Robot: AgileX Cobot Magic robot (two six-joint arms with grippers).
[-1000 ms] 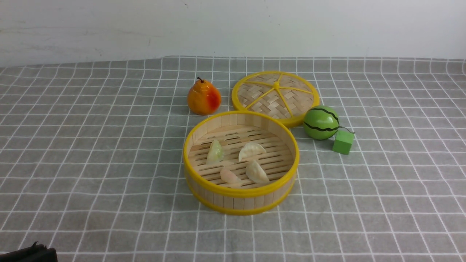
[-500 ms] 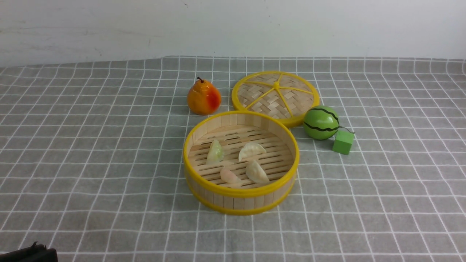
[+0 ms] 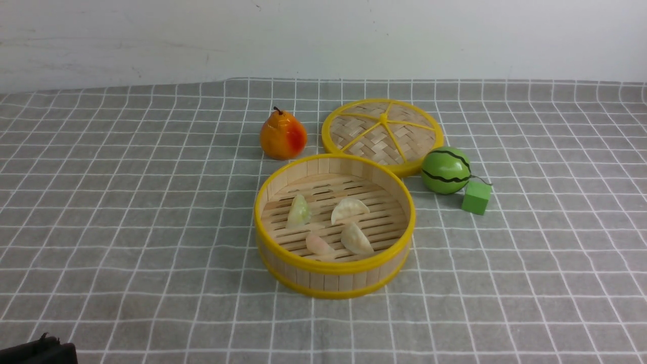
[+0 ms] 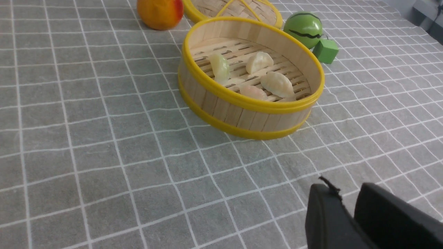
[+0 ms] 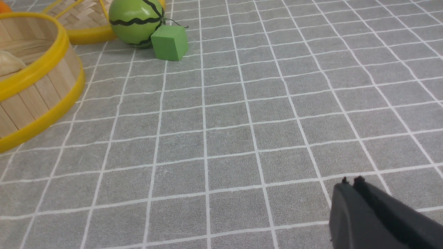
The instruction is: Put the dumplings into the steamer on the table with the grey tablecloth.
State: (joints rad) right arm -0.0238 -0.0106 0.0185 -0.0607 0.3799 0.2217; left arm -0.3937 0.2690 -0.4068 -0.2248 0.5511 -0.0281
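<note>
Item: bamboo steamer [image 3: 334, 275] mid-surface on grey tablecloth [image 3: 126, 227], all 4 dumplings [image 3: 329, 225] inside, none left out; left claw [image 4: 347, 207] slightly parted, empty; right claw [image 5: 351, 183] closed, empty; best: keep both arms clear, no nudging basket.

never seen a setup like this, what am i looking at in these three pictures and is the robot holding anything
This is a two-armed robot at a table covered in grey checked cloth. The wide picture looks forward from between its arms. The other two come from cameras on each wrist; the black shapes in their corners are the left gripper, jaws slightly apart, and the right gripper, shut. Neither holds anything. On the cloth stands a round bamboo steamer with four toy dumplings already inside. Behind it lie its woven lid, a pear, a small toy watermelon and a green cube.
</note>
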